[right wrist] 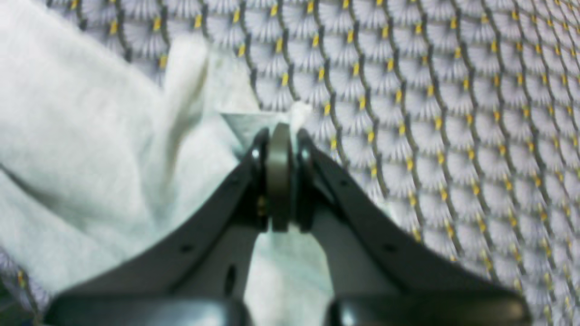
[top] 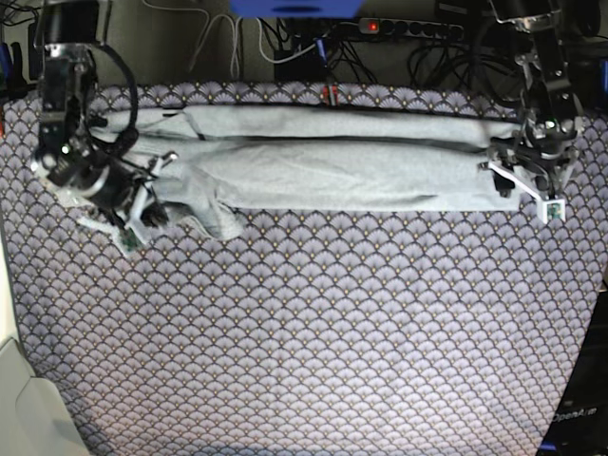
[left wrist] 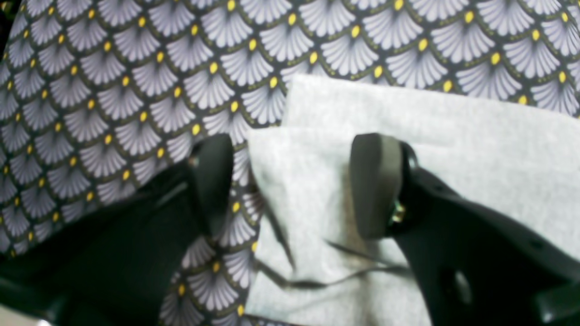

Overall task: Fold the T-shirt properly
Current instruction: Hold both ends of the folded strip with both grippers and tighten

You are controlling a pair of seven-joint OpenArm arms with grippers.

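Observation:
The light grey T-shirt [top: 323,161] lies folded into a long band across the back of the purple fan-patterned tablecloth [top: 313,332]. My left gripper [left wrist: 294,181] is open, with its jaws straddling the shirt's corner [left wrist: 453,149]. One finger is over the cloth and the other over the shirt. In the base view it [top: 521,182] is at the shirt's right end. My right gripper [right wrist: 281,136] is shut on a bunched edge of the shirt [right wrist: 81,136]. In the base view it [top: 142,211] is at the shirt's left end. Faint lettering shows in the bottom right corner of the base view.
A power strip and cables [top: 399,28] lie behind the table's back edge. A pale object [top: 19,399] sits off the table's front left corner. The tablecloth hangs over the right edge [top: 589,313].

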